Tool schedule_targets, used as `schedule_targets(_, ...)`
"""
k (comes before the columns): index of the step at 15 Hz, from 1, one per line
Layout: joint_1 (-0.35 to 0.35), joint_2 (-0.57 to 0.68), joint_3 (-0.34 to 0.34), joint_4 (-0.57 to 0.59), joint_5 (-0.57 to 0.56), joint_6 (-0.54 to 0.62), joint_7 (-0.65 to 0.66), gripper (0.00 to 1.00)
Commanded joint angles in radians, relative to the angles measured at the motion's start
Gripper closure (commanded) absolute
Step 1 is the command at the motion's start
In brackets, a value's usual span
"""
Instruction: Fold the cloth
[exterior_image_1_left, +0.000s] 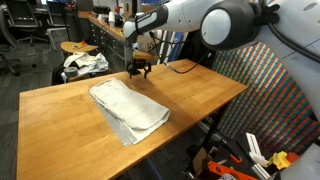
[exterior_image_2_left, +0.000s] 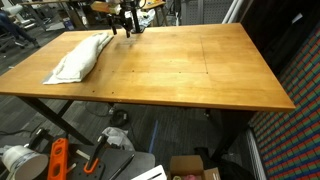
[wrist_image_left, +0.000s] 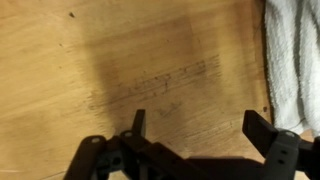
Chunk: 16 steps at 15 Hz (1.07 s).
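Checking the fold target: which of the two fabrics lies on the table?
The large off-white cloth; the smaller white-and-dark patterned bundle sits off the table, behind it.

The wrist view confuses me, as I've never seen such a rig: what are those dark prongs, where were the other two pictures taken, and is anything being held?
The machine is a white robot arm ending in a gripper, which is a two-fingered clamp. The wrist view comes from a camera on the arm that looks past that clamp. The dark prongs are its fingers. They stand wide apart with only bare wood between them, so nothing is held. Both exterior views come from cameras off the robot, looking at the wooden table from different places. On the table lies a wrinkled off-white cloth, close by the gripper but not between its fingers.
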Motion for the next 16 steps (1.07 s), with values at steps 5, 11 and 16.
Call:
schedule_targets(5,-0.09,-0.356,0.052,-0.364,0.003,-0.195,-0.352,0.0)
schedule_targets(11,-0.065,-0.563,0.077,-0.663,-0.037,-0.257,-0.565,0.0)
schedule_targets(16,-0.013,-0.731,0.121,-0.926,-0.014,-0.164,-0.583,0.0)
